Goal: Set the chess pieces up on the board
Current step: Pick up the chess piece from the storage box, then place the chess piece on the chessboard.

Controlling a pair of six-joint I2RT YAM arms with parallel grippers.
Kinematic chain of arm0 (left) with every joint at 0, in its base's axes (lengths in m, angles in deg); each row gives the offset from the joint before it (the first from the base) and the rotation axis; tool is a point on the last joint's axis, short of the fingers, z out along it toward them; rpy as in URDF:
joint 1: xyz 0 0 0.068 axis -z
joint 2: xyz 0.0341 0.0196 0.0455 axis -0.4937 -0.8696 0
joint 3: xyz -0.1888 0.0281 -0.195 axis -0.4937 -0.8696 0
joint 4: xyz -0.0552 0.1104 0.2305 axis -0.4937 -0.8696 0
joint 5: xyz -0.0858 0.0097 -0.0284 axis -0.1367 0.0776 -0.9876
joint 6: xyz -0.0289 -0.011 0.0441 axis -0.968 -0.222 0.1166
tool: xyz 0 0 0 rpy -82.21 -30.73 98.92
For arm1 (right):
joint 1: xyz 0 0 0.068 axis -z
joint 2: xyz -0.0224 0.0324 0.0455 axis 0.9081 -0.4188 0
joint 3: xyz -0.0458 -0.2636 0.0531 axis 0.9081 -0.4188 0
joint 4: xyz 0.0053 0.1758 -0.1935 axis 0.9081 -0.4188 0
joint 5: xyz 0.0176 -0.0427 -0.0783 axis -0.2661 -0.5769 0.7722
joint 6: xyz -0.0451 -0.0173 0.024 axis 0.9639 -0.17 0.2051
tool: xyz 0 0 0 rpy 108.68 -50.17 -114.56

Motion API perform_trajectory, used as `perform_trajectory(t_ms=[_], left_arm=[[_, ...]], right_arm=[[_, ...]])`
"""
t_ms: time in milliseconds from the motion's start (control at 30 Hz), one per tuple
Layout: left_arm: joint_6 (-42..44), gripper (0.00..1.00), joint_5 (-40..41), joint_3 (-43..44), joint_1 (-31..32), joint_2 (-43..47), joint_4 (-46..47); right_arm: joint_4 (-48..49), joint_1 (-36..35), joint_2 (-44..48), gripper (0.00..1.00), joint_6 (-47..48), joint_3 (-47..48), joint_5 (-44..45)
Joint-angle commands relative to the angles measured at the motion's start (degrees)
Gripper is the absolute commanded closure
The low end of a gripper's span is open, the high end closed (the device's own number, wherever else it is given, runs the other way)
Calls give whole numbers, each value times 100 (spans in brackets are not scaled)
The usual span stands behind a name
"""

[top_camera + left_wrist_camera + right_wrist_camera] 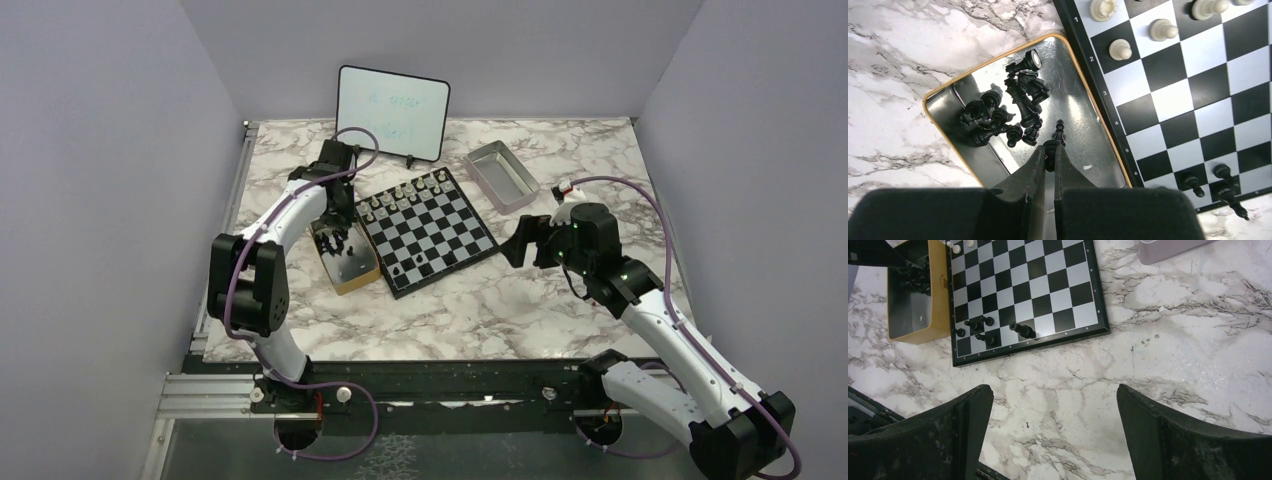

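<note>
Evidently a pick from the box (356,281) was in hand: the left claw (1050,149) was closed on one black piece (1050,159) above the box's shiny floor, just beside the heap (1013,112) of black figures not yet placed. Only a few black pieces (979,329) were stood on the board (428,228), gathered at its near left corner, while the white pieces (405,190) were ranged along its far side. The black side was therefore judged to be barely begun. The right claw (1054,390) was held wide apart, with nothing in it, over bare worktop (1173,340) close to the board's near edge.

The next move was judged to call for the black piece to be lifted clear of the box's wall. It would then have to be carried across the board's black rim to a free square in the two near rows. There it would need to be set down base first, without its neighbours being knocked.

The held figure was largely hidden by the fingers. Its long axis was taken to lie along them, toward the box floor, but which end pointed down could not be told. The figures in the heap were laid on their sides, pointed every way. The board was set askew to the worktop's edges, one corner turned toward the arms.
</note>
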Motion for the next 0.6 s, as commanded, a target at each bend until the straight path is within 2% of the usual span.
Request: perform_trajectory(t_ms=[0,267,567], left_arm=[[-61,92,-199,283,56,346,-218],[-81,92,-190,708,569,460,-480],[-129,92,106,1286,1735,130,-585]], right_arm=[[184,45,-6,0,2,-25,-71],[171,45,20,0,12,-43,-46],[179,45,30,0,18,-74,-48]])
